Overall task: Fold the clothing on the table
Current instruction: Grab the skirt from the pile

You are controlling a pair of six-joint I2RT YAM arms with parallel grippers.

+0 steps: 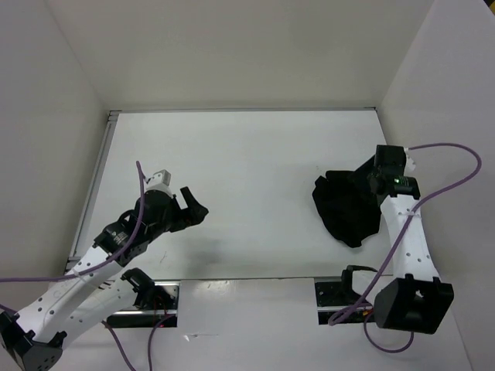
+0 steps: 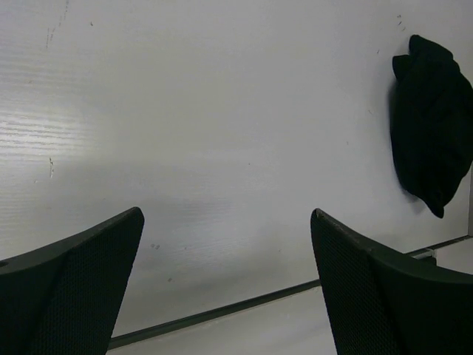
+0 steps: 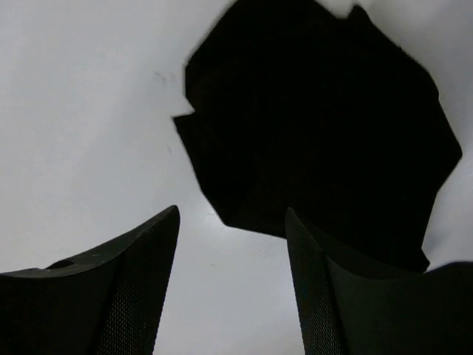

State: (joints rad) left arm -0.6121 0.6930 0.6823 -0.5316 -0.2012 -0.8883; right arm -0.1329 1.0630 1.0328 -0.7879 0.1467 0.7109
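one black clothing heap point(image 1: 344, 210) on white table point(image 1: 247, 166)

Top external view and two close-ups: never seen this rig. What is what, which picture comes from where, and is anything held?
Two robot arms are bolted at the near edge of a white table. The wide picture looks down from above and behind them. The other two come from wrist cameras; the dark wedges at the bottom are each arm's own fingers. The only item is the clothing, a crumpled black heap on the right. The left gripper is open over the table, away from it. The right gripper is open well above the heap, gripping nothing.
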